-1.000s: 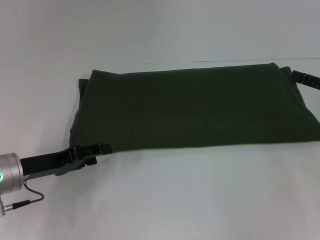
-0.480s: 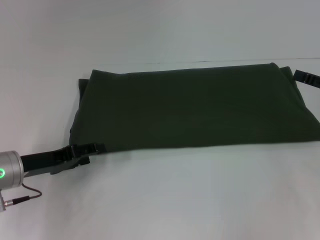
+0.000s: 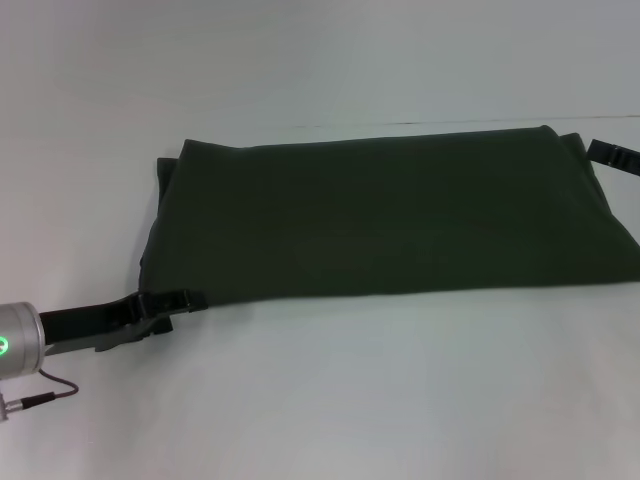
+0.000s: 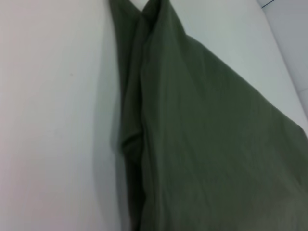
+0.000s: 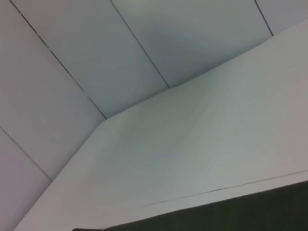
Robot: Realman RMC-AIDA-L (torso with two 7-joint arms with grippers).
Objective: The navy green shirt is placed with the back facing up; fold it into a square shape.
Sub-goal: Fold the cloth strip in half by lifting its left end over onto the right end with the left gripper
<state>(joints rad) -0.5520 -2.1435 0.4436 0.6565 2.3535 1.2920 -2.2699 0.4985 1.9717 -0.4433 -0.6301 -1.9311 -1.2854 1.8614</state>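
While the navy green shirt (image 3: 385,215) lies long side-to-side, left gripper (image 3: 180,300) sits nearest its left near corner, jaw state indeterminate

The navy green shirt (image 3: 385,215) ran off the right edge of the head view, so its end there was cut off; the right gripper (image 3: 612,154) showed only as a small dark bit beside the shirt's far right corner, too little to tell how its fingers stood; the left gripper (image 3: 170,303) had its tips against the shirt's near edge, too dark to tell if they pinched cloth.
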